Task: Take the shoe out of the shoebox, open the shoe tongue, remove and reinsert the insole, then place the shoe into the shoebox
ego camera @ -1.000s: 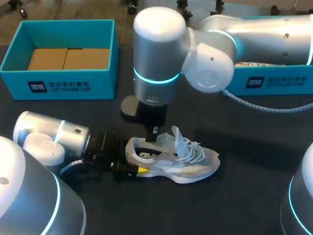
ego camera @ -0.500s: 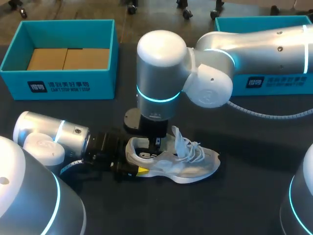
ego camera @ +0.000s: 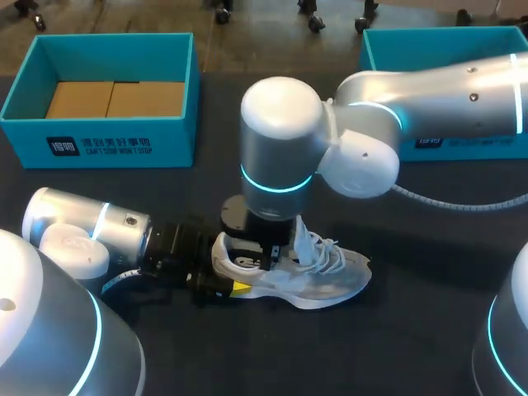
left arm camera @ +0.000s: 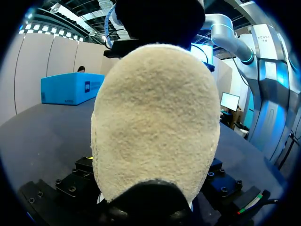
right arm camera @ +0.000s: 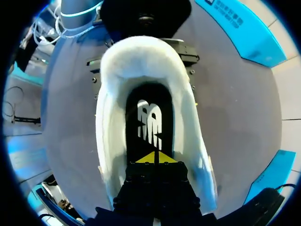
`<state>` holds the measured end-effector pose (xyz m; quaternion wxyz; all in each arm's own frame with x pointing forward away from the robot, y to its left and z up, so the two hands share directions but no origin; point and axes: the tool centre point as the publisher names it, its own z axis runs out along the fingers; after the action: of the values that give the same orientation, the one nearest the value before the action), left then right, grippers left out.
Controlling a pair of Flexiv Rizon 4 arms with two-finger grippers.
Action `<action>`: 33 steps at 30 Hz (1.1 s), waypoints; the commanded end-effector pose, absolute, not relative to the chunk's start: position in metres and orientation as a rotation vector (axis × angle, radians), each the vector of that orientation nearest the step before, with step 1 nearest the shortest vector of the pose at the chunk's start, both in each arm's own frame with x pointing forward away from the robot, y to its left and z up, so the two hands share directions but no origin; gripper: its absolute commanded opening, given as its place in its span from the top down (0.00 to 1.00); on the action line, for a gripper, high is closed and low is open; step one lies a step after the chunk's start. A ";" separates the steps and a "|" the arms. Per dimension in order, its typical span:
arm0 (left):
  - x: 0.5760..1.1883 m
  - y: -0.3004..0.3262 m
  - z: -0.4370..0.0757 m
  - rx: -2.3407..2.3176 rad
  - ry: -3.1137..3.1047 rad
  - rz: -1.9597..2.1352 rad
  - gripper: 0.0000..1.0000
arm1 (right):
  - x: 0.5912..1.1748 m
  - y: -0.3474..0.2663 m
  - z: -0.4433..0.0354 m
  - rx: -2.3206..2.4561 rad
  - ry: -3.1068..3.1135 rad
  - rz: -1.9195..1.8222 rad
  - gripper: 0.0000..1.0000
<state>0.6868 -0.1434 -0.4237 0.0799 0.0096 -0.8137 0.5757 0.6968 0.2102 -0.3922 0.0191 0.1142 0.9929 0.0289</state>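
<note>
Now the right claw (right arm camera: 154, 158): has dropped into the mouth of the shoe (ego camera: 334, 276), tips pressed together over the insole (right arm camera: 148, 120).
Meaning: I judge pulling the insole comes next.
Left claw (ego camera: 223, 276): clamps the heel.
Shoe: mid-table (ego camera: 412, 346), on its sole, tongue (ego camera: 299, 233) raised.
Left shoebox (ego camera: 107, 144), right shoebox (ego camera: 462, 142): far side, well apart from it.

Descending toward the table: right arm (ego camera: 280, 140), shifting slightly rightward. Lowering from above the heel into the collar opening of the white sneaker (ego camera: 330, 279): right gripper (right arm camera: 154, 160), nearing the black insole (right arm camera: 148, 106).
</note>
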 end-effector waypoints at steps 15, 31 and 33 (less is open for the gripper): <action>0.687 -0.142 -0.426 0.030 -2.435 1.720 1.00 | 0.696 0.187 -0.405 0.345 3.096 0.157 0.53; 0.687 -0.142 -0.426 0.030 -2.435 1.720 1.00 | 0.686 0.203 -0.437 0.292 3.261 0.166 0.38; 0.687 -0.142 -0.426 0.030 -2.435 1.720 1.00 | 0.680 0.207 -0.441 0.294 3.289 0.169 0.41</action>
<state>0.6867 -0.1428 -0.4246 0.0801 0.0096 -0.8140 0.5753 0.6866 0.1906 -0.4117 -0.0674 0.0907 0.9920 0.0553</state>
